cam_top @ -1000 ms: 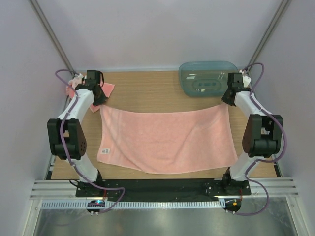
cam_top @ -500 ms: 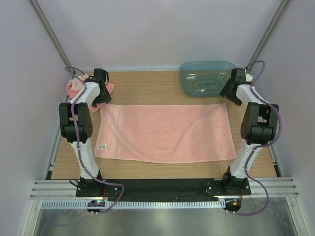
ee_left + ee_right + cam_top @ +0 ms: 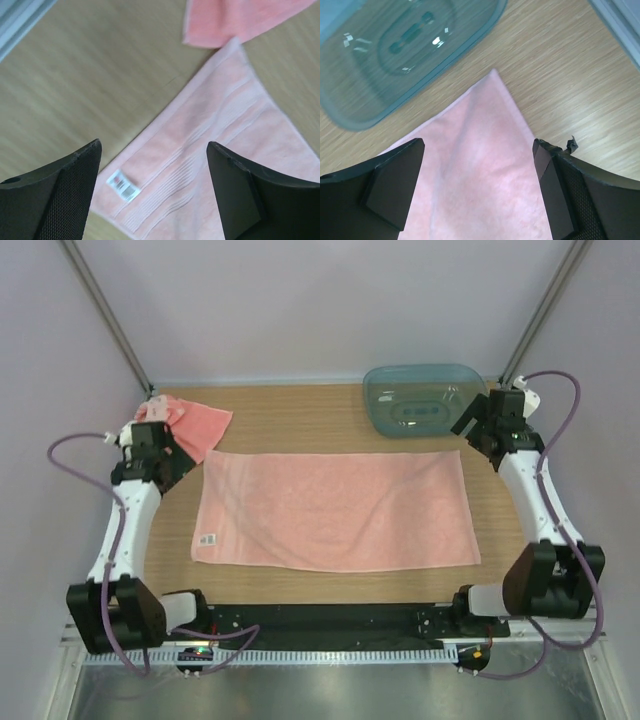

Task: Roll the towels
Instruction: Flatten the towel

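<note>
Flat towel (image 3: 335, 510) lies lengthwise left to right.

white arms (image 3: 122, 530), blk joints (image 3: 105, 615), purple cables (image 3: 52, 453)

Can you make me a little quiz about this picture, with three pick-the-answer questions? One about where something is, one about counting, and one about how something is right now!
1. Where is the blue-green tub?
A) at the far right of the table
B) on top of a towel
C) at the near left corner

2. How many pink towels are there?
A) one
B) two
C) four

3. How is the middle towel lying?
A) rolled up
B) spread flat
C) hanging from a tool

Answers:
1 A: the tub sits at the table's far right edge.
2 B: there is the middle towel plus a bunched towel at the far left.
3 B: it lies flat, and the left tool and right tool are open and hold nothing.
</note>
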Controlling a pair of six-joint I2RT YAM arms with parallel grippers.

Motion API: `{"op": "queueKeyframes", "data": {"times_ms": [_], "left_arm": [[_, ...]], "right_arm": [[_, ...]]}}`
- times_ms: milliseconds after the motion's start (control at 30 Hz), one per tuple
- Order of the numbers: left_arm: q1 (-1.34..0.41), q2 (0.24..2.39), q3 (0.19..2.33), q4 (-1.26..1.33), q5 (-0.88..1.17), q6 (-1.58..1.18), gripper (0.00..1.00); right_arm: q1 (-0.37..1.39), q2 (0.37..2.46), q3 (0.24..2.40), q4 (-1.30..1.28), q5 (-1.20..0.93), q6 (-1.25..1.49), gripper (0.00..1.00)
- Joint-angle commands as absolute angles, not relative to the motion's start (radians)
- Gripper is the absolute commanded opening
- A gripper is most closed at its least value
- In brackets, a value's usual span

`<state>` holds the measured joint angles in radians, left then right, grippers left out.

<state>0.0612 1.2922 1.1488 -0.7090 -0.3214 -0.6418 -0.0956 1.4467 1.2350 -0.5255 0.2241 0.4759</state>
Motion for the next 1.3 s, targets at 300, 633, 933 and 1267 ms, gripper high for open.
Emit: {"op": "queueKeyframes", "data": {"times_ms": [300, 633, 933, 1267], "left_arm": [[0.172, 0.894, 0.546, -0.627, 0.075, -0.957, 0.78], [0.152, 0.979, 0.538, -0.658, -0.07, -0.95, 0.72], [0.035, 0.992, 0.62, -0.762, -0.351, -0.966, 0.67], [0.028, 1.058, 0.514, -0.635, -0.331, -1.002, 0.65]], "right_arm": [[0.055, 1.2, 1.103, -0.56, 0.012, 0.505, 0.93], [0.057, 1.203, 1.094, -0.552, -0.04, 0.485, 0.93], [0.057, 1.244, 1.103, -0.538, -0.061, 0.476, 0.93], [0.057, 1.276, 1.095, -0.52, -0.094, 0.474, 0.93]]}}
